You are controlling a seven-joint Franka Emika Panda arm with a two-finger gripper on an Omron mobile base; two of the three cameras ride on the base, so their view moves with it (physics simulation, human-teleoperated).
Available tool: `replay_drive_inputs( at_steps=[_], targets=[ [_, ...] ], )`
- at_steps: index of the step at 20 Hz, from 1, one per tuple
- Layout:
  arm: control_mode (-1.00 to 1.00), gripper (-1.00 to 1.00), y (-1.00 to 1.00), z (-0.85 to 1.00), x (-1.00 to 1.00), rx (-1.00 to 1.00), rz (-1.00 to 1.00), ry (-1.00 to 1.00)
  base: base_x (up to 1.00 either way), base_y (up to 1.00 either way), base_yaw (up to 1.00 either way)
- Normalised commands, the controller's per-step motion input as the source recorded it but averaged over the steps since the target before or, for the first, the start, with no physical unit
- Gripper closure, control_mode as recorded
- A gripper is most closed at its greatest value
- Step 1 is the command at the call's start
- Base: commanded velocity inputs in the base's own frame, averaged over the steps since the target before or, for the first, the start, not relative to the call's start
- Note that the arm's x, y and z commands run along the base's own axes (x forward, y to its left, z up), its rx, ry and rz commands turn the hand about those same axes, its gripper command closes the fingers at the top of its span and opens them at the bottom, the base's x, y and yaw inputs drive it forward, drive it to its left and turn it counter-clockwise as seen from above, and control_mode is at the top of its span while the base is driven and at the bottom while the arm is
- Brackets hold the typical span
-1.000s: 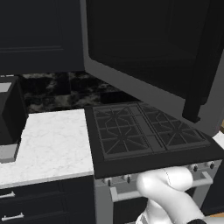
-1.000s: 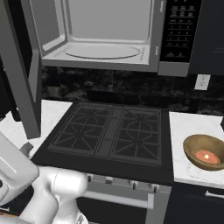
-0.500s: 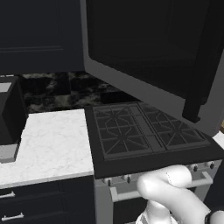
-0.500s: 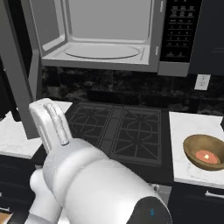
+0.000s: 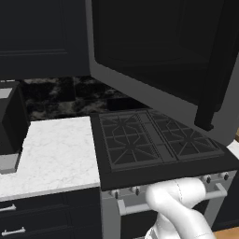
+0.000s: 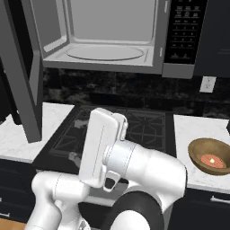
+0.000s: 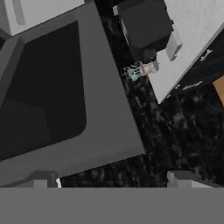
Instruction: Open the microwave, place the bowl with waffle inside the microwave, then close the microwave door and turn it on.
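With the microwave door (image 6: pixel 27 81) wide open, your arm has just swung up and round, end effector (image 7: pixel 113 180) released and empty, well apart from the bowl (image 6: pixel 211 155) waiting on the table (image 6: pixel 193 130).

The microwave (image 6: pixel 112 38) cavity was left open at the front, with nothing standing on its turntable. The microwave door (image 6: pixel 24 72) was swung wide to the left and hung out over the stove (image 6: pixel 121 130), so the left side of the approach was blocked by it. The burners below were left bare. The bowl (image 6: pixel 211 155) was set on the right counter (image 6: pixel 193 130), with free room around it.
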Motion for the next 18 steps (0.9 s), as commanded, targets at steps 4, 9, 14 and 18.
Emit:
replay_drive_inputs(
  at_steps=[4,9,14,18],
  targets=[
    [-1.0,-1.0,0.0,0.01,0.91,0.09,0.02,0.03,0.0,0.0,0.0],
    [-1.0,-1.0,0.27,0.13,0.24,-0.08,0.0,0.0,0.0,0.0,0.0],
    [-1.0,-1.0,0.71,0.17,0.04,-0.23,0.0,-0.01,0.0,0.0,0.0],
    [-1.0,-1.0,0.81,0.05,0.01,-0.21,0.0,0.0,0.0,0.0,0.0]
  ],
)
